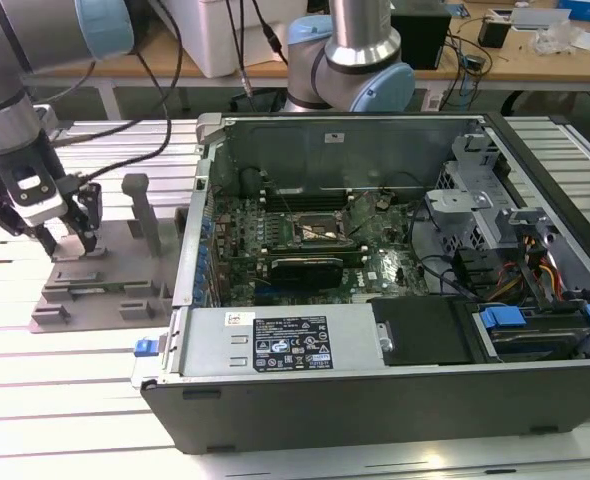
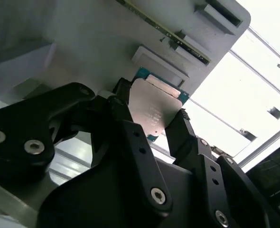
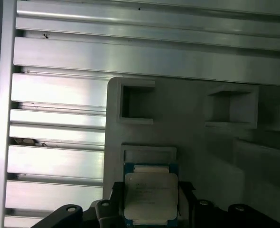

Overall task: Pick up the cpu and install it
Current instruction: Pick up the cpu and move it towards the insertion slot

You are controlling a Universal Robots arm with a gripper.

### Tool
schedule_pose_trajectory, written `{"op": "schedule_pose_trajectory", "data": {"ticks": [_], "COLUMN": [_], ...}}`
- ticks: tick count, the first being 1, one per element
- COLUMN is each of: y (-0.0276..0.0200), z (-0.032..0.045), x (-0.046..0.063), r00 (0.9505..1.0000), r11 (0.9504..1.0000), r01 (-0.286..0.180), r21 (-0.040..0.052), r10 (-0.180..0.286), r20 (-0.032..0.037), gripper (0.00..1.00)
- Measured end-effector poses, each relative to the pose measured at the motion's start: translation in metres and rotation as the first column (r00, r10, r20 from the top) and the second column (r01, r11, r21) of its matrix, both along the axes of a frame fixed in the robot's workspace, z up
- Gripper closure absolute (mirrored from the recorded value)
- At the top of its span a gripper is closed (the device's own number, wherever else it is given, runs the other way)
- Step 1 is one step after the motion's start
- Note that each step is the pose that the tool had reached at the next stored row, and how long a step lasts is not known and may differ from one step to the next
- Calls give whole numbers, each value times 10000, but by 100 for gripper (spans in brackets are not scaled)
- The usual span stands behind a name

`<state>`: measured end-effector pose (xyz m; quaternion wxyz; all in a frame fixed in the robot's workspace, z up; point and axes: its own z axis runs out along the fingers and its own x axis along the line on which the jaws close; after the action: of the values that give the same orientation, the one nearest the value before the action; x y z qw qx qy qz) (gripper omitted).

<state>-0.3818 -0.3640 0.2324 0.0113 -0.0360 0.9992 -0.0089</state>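
cpu point(image 2: 154, 111) btwn gripper point(image 2: 152, 107) fingers — pinched both sides, over grey tray point(image 3: 192, 142)

The gripper point(image 2: 152, 114) pinches the cpu point(image 2: 155, 105) between its two black fingers point(image 2: 130, 135), one against each opposite edge, with the silver top in plain sight. Beyond the fingertips lies the grey tray point(image 2: 107, 38), and the pale slatted table point(image 2: 254, 95) lies past its edge.

Bright light glares off the slatted metal table point(image 1: 65, 410), while the computer case point(image 1: 375, 405) sits dimmer inside.
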Motion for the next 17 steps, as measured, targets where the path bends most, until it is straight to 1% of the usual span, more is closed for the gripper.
{"op": "schedule_pose_trajectory", "data": {"ticks": [1,3,4,7,8,9,11,13,14,17], "y": [13,42,49,53,53,53,54,53,53,53], "z": [42,165,212,416,464,538,743,933,1015,1181], "x": [0,0,0,0,0,0,0,0,0,0], "r00": [10000,10000,10000,10000,10000,10000,10000,10000,10000,10000], "r11": [10000,10000,10000,10000,10000,10000,10000,10000,10000,10000], "r01": [-1,0,-1,-2,0,0,1,-1,0,0], "r21": [0,1,1,4,5,7,13,27,32,37], "r10": [1,0,1,2,0,0,-1,1,0,0], "r20": [-1,-1,-1,-1,-1,-1,-1,-1,-2,0], "gripper": [45,45,45,45,45,45,45,45,45,45]}}
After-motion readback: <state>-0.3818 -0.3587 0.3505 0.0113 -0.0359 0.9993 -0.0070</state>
